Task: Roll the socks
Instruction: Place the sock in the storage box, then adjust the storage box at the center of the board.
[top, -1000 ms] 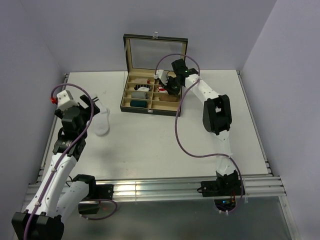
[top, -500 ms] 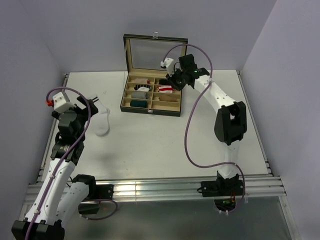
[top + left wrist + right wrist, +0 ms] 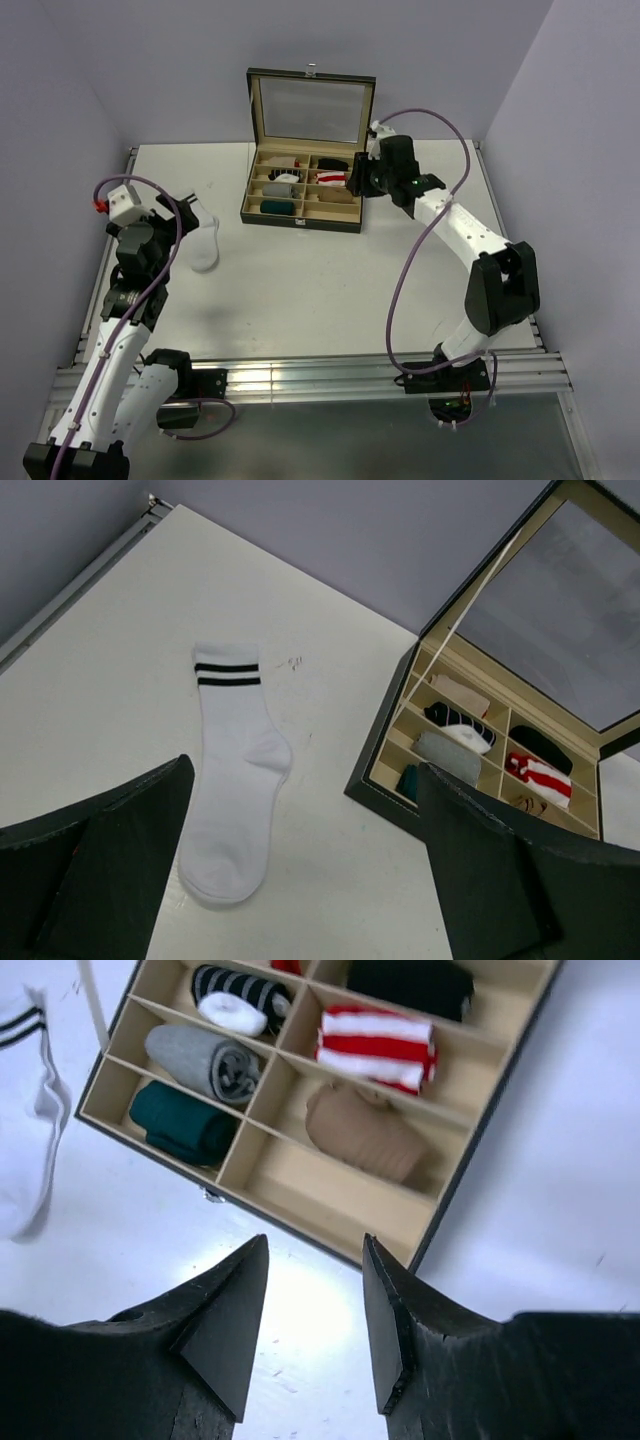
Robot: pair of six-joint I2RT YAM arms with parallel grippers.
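My right pincer [image 3: 315,1260] hangs with jaws apart and empty over the near rim of the box [image 3: 320,1195] at the worktop's [image 3: 560,1160] far edge. Inside the box, the red-striped sock [image 3: 375,1047] and the tan sock [image 3: 362,1132] sit rolled in adjoining compartments. My left pincer [image 3: 305,780], spread wide, hovers over the white sock [image 3: 238,810], which lies flat near the left edge.

left arm [image 3: 125,310]: rises from its base at the near left edge, elbow folded, upper links leaning forward
left wrist [image 3: 140,238]: tipped downward, above the surface
left jaws: spread wide, one dark finger [image 3: 105,865] at each lower corner of the wrist view, a broad gap between them
right arm [image 3: 470,235]: stretched far forward and to the left from its base
right wrist [image 3: 400,172]: pitched down
right jaws: partly apart, the tips pointing down and away, a narrow gap between them, gripping nothing
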